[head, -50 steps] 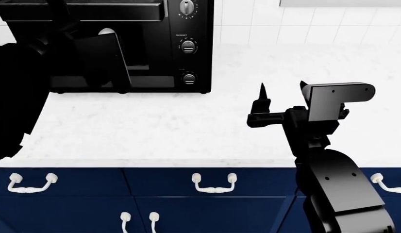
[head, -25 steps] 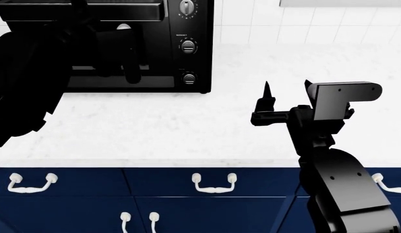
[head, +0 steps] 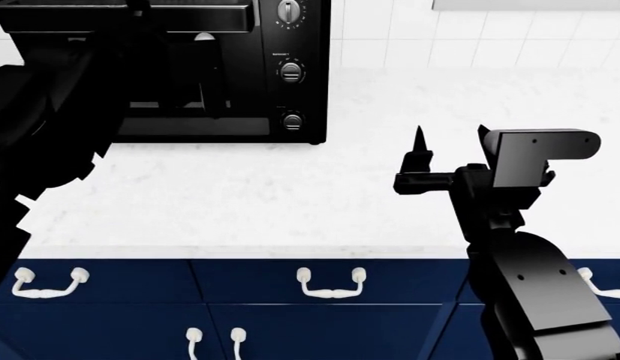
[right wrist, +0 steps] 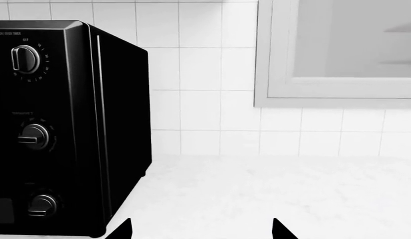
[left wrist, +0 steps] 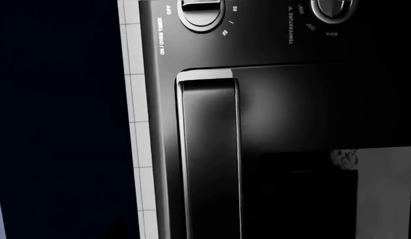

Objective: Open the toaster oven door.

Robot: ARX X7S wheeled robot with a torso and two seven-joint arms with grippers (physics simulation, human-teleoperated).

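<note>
The glossy black toaster oven [head: 300, 45] stands at the back left of the counter, with silver-ringed knobs [head: 291, 71] down its right panel. My left arm reaches up to its front, and my left gripper [head: 205, 79] is a dark shape against the door; I cannot make out its fingers. In the left wrist view the toaster oven door [left wrist: 292, 114] fills the frame very close, with its black bar handle [left wrist: 209, 159] and a grey patch of window [left wrist: 384, 194]. My right gripper [head: 452, 142] is open and empty over the counter, right of the oven [right wrist: 72, 124].
The white countertop [head: 240, 195] runs to a front edge above navy cabinet doors with white handles [head: 331, 283]. A white tiled wall [right wrist: 199, 69] and a grey window frame [right wrist: 338, 94] are behind the counter.
My left arm has moved up and right, bringing the gripper closer against the oven's front. My right gripper has drifted slightly right and stays open.
</note>
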